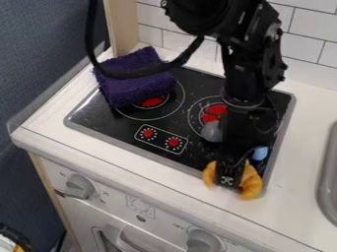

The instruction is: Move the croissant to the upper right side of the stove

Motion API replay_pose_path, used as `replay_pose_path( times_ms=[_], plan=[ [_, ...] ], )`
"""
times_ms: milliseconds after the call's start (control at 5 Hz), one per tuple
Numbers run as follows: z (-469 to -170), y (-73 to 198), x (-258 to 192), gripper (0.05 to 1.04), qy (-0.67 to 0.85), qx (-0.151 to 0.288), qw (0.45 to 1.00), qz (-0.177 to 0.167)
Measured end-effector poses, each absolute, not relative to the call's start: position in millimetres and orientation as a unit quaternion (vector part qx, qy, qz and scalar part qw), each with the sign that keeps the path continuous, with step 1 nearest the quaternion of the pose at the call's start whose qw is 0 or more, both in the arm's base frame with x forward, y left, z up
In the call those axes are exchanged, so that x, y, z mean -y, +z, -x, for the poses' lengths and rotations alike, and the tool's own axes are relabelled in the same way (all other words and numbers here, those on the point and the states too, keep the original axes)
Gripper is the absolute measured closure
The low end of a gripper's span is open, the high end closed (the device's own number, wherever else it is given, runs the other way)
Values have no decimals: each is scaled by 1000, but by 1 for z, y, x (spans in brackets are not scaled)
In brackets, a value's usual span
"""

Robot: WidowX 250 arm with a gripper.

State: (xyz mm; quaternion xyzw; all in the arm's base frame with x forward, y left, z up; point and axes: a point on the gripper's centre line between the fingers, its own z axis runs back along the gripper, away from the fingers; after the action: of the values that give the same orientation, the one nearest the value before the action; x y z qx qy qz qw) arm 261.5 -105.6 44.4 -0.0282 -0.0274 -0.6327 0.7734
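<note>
Toward lower right of frame, black gripper (227, 180) over croissant's (251, 183) middle at stovetop (99, 113) front edge, probably for balanced lift; can't tell whether spread or pinching.

cloth (135, 81) on stove (99, 118), back left; croissant (251, 183) at front right corner; sink (326, 184) right of stove.

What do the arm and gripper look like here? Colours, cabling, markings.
Arm: all black, chunky jointed segments, small pale specks of hardware or glare along one edge. Thick black cable loops out beside it. Gripper: black too, blocky and narrow, small pale marks near its lower end.
</note>
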Motion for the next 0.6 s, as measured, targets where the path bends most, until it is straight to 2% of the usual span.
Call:
replay_pose_path(
  times_ms=[200,400,600],
  plan=[
    [-253,46,101,442,-631,23,775,27],
    [-253,68,86,442,-618,27,786,7],
    [-267,91,80,442,-607,27,794,-8]
  ],
)
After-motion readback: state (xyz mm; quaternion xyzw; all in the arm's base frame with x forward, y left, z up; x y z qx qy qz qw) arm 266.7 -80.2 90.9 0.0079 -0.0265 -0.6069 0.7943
